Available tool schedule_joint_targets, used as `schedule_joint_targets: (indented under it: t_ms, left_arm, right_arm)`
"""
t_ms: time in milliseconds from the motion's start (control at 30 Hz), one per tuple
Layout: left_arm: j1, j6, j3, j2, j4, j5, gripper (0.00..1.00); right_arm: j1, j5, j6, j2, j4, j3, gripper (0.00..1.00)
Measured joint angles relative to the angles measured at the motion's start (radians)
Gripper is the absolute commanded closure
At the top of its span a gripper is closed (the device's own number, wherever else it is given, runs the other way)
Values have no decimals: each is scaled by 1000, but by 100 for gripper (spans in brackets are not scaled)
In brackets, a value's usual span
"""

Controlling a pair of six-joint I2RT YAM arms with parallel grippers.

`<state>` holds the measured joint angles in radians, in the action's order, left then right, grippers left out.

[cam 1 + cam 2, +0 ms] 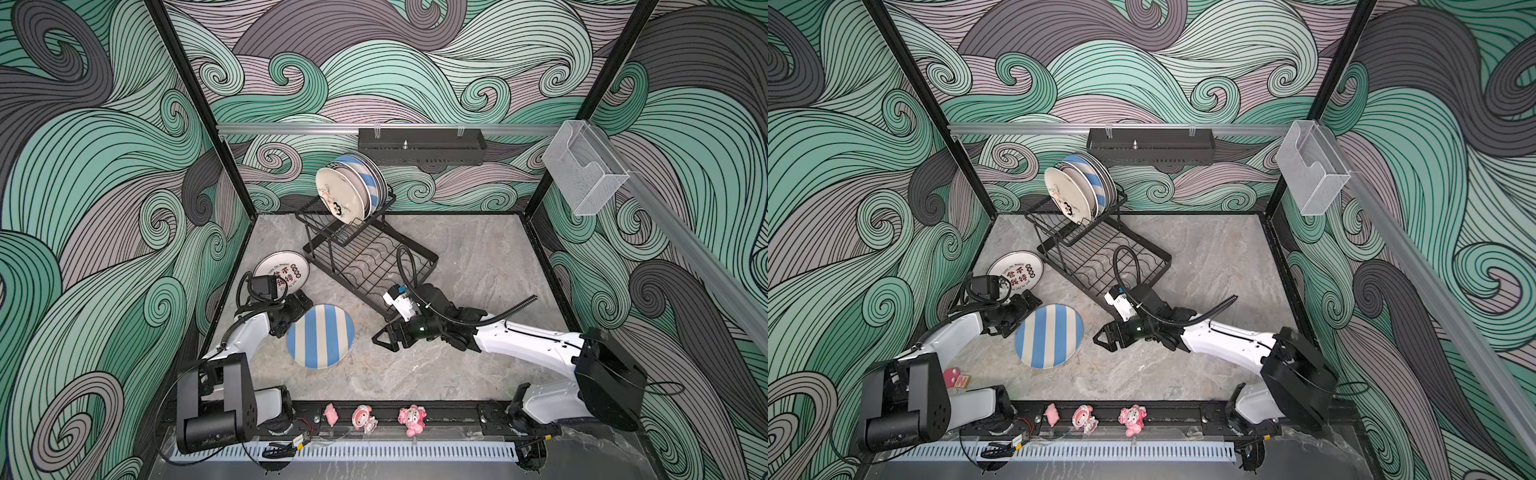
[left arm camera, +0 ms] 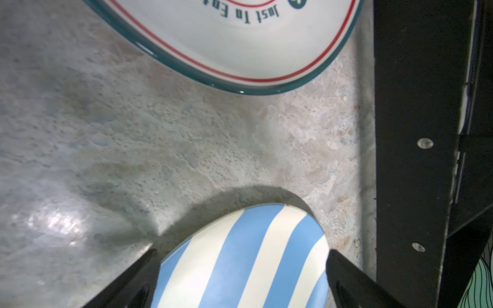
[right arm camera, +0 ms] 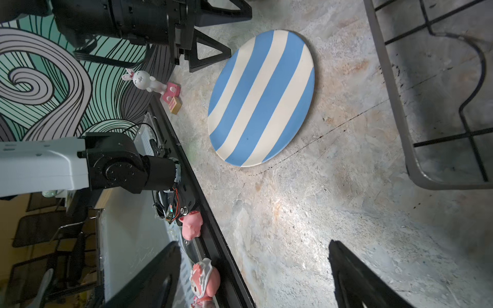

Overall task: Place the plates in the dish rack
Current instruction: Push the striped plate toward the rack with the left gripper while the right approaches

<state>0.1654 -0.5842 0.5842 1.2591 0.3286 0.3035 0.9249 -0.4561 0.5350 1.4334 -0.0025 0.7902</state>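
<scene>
L claw [image 2: 241, 252]: released, jaws spread w/ the rim of the blue-striped plate [image 1: 320, 336] sitting between them, not pinched. You're low at the edge bc a flat plate gives you nothing but the rim to bite.
R claw [image 1: 381, 341]: also released and empty, hovering just off the same plate's opposite side. Prob there to stop it sliding or to take a handoff.
Striped plate: flat on the bench [image 1: 478, 291], near the rack's front corner but not in it.
Teal-rimmed plate [image 1: 282, 272]: flat too, just past your L arm, by the wall.
Dish rack [image 1: 365, 266]: angled mid-bench. Loaded plates [image 1: 349, 187] stand on edge in the upper basket, where the slots keep them upright.
In the way: R arm's cable loop [image 1: 407, 266] hangs over the lower tray and the R wrist sits by the rack's near corner, so I'd clear those before swinging a plate in.
Clutter: toy figures [image 1: 365, 417] on the front rail, out of the path imo.
</scene>
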Motion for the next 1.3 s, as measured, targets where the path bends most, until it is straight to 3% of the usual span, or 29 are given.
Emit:
schedule_joint_targets:
  t_ms: [200, 567, 733, 1033, 1300]
  left_arm:
    - [-44, 9, -2, 28, -8, 14, 1]
    - [-44, 31, -1, -53, 32, -86, 1]
    - [-47, 28, -2, 18, 14, -53, 1]
    - [-55, 26, -16, 19, -10, 2, 1]
    - [-63, 10, -89, -74, -3, 51, 2]
  right_arm:
    - [3, -13, 126, 40, 21, -11, 14]
    - [3, -9, 191, 70, 21, -12, 13]
    - [3, -3, 237, 76, 31, -33, 13]
    - [3, 28, 284, 73, 32, -64, 10]
    - [3, 27, 312, 110, 52, -64, 9]
